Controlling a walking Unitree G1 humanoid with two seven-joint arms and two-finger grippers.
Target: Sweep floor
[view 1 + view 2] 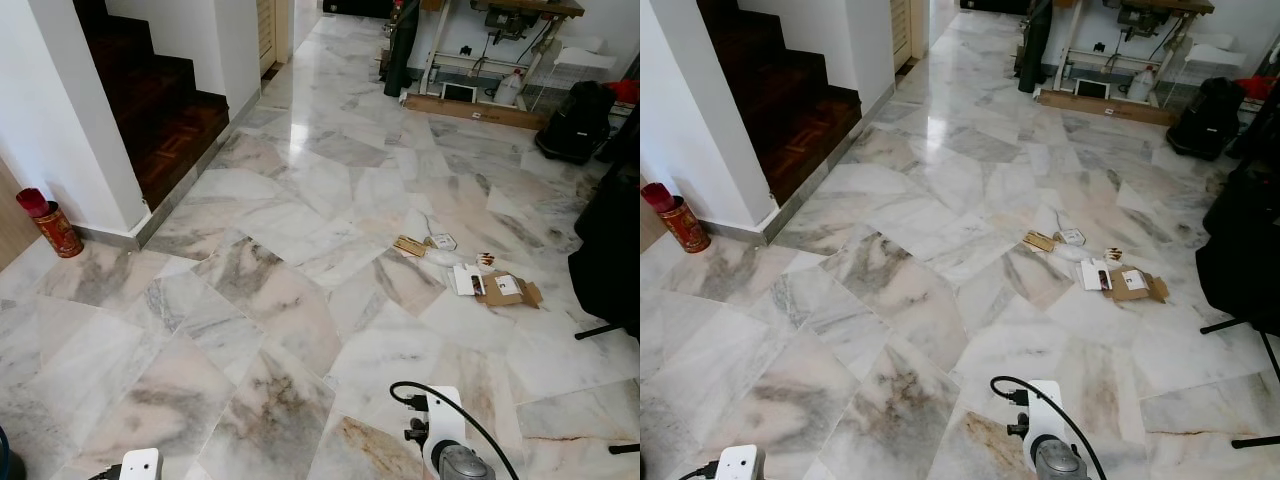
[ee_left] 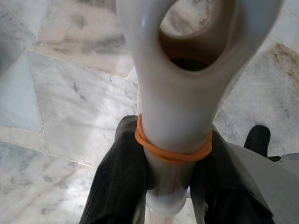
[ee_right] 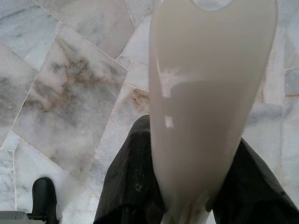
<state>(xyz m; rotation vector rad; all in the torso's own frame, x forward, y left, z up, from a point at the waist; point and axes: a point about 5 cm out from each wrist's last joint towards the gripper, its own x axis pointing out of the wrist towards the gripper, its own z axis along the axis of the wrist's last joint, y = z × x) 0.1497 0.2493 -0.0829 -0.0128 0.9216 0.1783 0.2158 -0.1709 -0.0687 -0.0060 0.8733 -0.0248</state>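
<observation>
litter (image 1: 470, 268) lies scattered on the marble floor (image 1: 270, 300) toward the right: flattened brown cardboard (image 1: 510, 290), white paper scraps (image 1: 466, 279) and a small tan packet (image 1: 409, 245), close together; any print on them is too small to read. left gripper (image 2: 168, 186) is clamped on a cream plastic handle (image 2: 182, 84) that has a hanging hole at its end and an orange rubber band (image 2: 173, 149) wound around its neck, the black fingers (image 2: 117, 182) pressing either side. right gripper (image 3: 187, 200) is closed the same way on a second smooth cream handle (image 3: 205, 93), wide and rounded. floor tiles are glossy, angular, veined grey, pink and rust. dark wooden stairs (image 1: 150, 100) rise at the far left between white walls, with a red tin (image 1: 55, 228) at the wall's foot. black bag (image 1: 575, 122) sits at the far right beside a white table frame (image 1: 480, 60).
</observation>
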